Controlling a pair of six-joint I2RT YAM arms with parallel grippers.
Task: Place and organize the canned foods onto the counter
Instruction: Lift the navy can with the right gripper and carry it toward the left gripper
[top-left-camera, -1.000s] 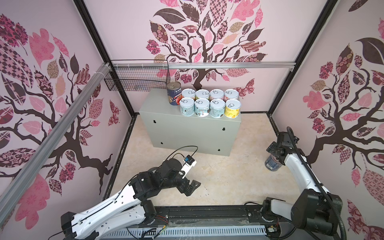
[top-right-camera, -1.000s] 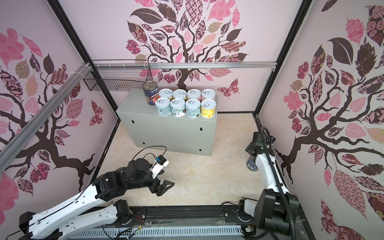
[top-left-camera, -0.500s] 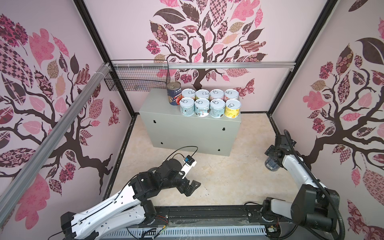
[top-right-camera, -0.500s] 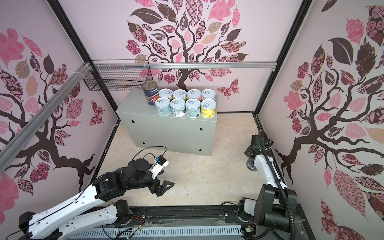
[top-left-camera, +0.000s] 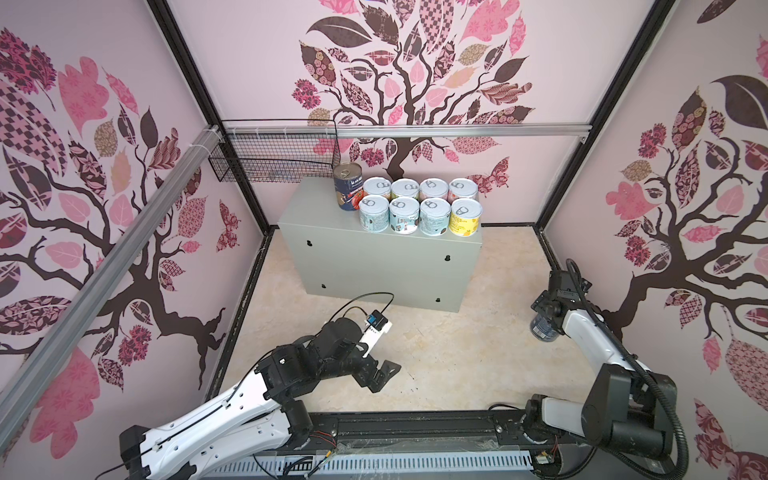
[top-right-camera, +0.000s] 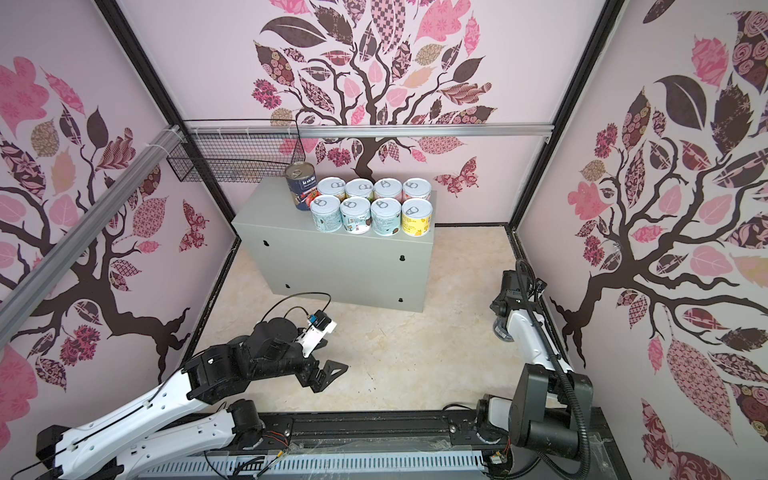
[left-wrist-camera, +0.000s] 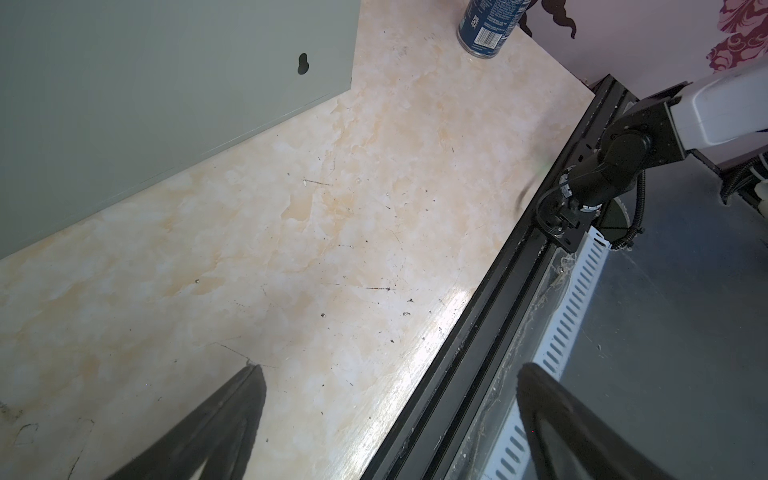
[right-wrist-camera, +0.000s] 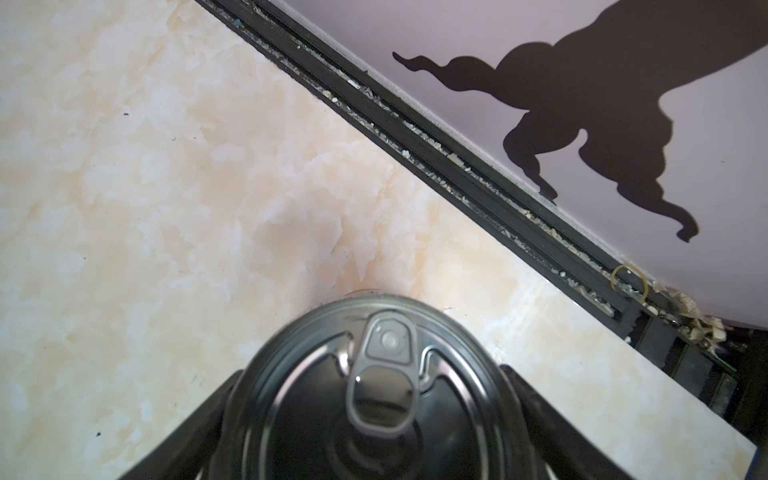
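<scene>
Pickup of the last can is where I am: my right pincer (right-wrist-camera: 374, 419) straddles the dark blue can (top-left-camera: 541, 327) upright on the floor by the right wall, fingers (right-wrist-camera: 199, 419) hugging it though I cannot tell if they grip, so next I must lift and carry it to the floor in front of the counter with nine cans, left pincer (top-left-camera: 384, 372) idle, agape.

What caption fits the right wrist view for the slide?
Right gripper straddles an upright dark blue can on the marble floor beside the wall.

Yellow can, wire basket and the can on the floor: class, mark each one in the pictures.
yellow can (top-left-camera: 465, 218), in a top view, on its label.
wire basket (top-left-camera: 270, 156), in a top view, on its mesh front.
can on the floor (left-wrist-camera: 484, 35), left wrist view, on its barcode side.
</scene>
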